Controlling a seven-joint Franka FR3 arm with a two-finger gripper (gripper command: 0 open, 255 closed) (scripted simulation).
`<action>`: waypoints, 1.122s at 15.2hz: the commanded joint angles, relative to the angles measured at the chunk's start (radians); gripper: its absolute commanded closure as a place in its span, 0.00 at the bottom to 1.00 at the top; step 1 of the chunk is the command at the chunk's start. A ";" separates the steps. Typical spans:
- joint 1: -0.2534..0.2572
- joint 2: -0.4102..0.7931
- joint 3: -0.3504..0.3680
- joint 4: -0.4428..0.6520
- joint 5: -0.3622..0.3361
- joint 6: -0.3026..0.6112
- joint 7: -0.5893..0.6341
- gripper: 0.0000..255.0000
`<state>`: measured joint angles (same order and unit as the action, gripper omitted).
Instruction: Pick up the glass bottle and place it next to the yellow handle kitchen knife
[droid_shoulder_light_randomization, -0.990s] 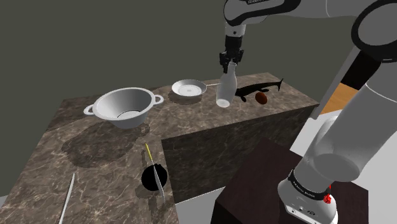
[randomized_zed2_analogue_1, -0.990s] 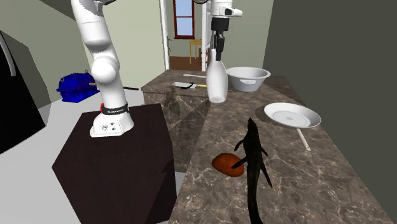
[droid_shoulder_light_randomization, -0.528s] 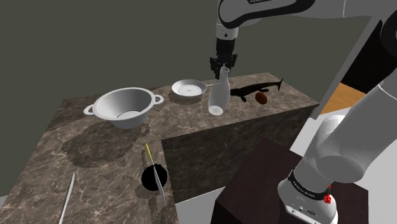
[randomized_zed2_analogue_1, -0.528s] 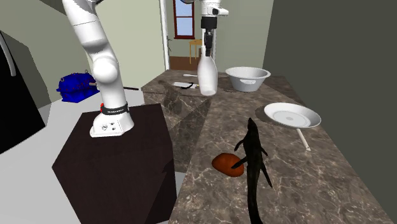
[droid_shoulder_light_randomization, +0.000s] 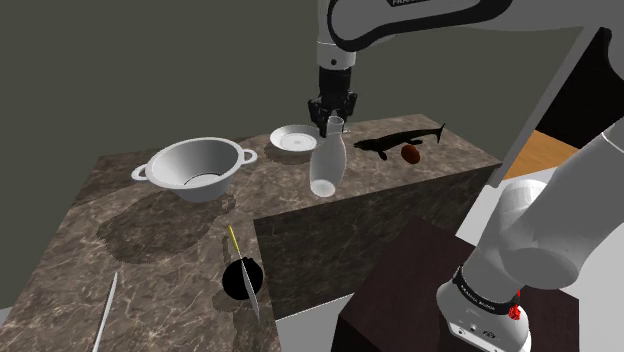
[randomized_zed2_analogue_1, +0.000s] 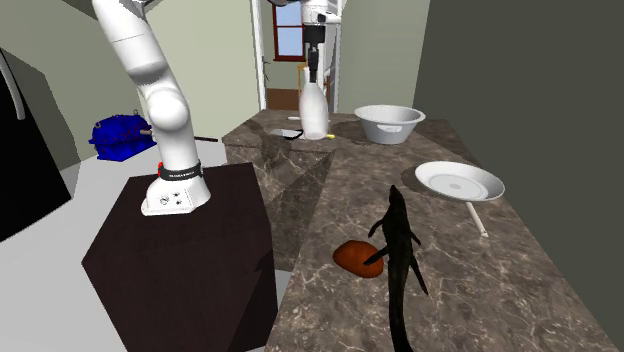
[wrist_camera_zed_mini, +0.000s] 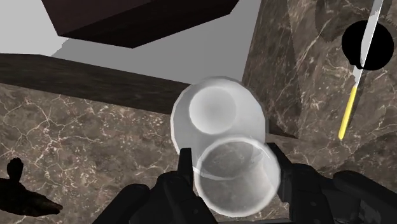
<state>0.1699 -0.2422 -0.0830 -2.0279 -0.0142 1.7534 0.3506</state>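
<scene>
Glass bottle (droid_shoulder_light_randomization: 325, 165): clamped at neck in my gripper (droid_shoulder_light_randomization: 332, 122), aloft over counter (droid_shoulder_light_randomization: 150, 230) edge; I have carried it leftward in the shoulder view, toward plate (droid_shoulder_light_randomization: 296, 140), nearer yellow-handled knife (droid_shoulder_light_randomization: 234, 240), not there yet

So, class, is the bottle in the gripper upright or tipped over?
Roughly upright, slightly tilted: the gripper clasps the bottle at its neck, mouth up, base hanging a little toward the shoulder view's left.
</scene>
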 joint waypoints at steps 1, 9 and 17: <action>0.022 -0.012 0.033 -0.022 0.009 0.010 0.054 1.00; 0.102 0.018 0.155 0.009 0.045 0.012 0.245 1.00; 0.181 0.113 0.271 0.112 0.058 0.009 0.438 1.00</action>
<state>0.3403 -0.1401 0.1735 -1.9268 0.0432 1.7602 0.7610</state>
